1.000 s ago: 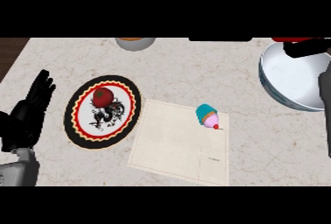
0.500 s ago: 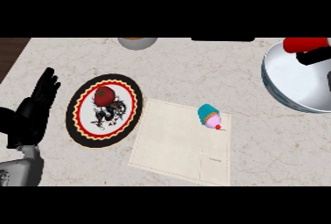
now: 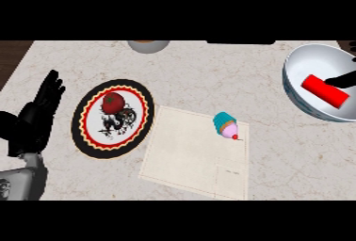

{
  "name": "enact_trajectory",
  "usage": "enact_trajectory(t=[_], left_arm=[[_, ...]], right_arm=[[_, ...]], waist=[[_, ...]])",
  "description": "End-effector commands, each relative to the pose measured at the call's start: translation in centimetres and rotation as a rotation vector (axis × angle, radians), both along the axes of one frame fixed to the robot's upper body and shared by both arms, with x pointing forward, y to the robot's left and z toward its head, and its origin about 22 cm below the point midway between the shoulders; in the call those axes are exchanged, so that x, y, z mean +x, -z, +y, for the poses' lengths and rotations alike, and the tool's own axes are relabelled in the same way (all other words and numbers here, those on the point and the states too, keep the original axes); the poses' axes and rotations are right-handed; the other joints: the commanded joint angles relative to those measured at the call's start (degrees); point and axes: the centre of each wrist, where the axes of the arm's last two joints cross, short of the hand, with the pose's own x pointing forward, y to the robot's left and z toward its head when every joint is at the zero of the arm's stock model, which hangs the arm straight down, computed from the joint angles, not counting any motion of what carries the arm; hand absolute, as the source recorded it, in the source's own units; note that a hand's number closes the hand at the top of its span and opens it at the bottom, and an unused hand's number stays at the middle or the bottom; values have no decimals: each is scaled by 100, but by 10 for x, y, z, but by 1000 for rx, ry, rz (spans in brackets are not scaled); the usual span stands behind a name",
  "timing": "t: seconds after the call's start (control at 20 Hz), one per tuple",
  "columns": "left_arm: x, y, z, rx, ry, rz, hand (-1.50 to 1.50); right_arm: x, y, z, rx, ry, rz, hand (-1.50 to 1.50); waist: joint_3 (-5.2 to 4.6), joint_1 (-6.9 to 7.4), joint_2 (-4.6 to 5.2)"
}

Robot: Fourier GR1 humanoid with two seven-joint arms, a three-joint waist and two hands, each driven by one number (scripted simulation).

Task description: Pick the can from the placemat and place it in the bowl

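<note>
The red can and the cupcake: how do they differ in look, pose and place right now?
The red can is a plain red cylinder lying on its side inside the white bowl; the cupcake is teal and pink, tipped over at the placemat's upper edge. The right hand's fingers reach the can; nothing touches the cupcake. Both lie tilted rather than upright.

Steep head view over counter (image 3: 208, 66)

Pale marbled counter top (image 3: 188, 61); dark wood strip (image 3: 12, 52) beyond left edge.
</note>
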Motion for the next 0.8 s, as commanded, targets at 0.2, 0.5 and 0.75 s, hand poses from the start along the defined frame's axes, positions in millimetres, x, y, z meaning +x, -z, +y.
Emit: enact_trajectory(t=[0.2, 0.5, 0.75], left_arm=[[1, 6, 2, 7, -39, -4, 0], [-9, 13, 13, 5, -21, 15, 0], [-3, 5, 3, 8, -27, 12, 0]], right_arm=[[-5, -22, -20, 387, 51, -478, -150], [-50, -10, -78, 559, 99, -646, -150], [-113, -5, -135, 580, 90, -586, -150]], waist=[[11, -171, -40], [-2, -144, -45], [-7, -211, -66]])
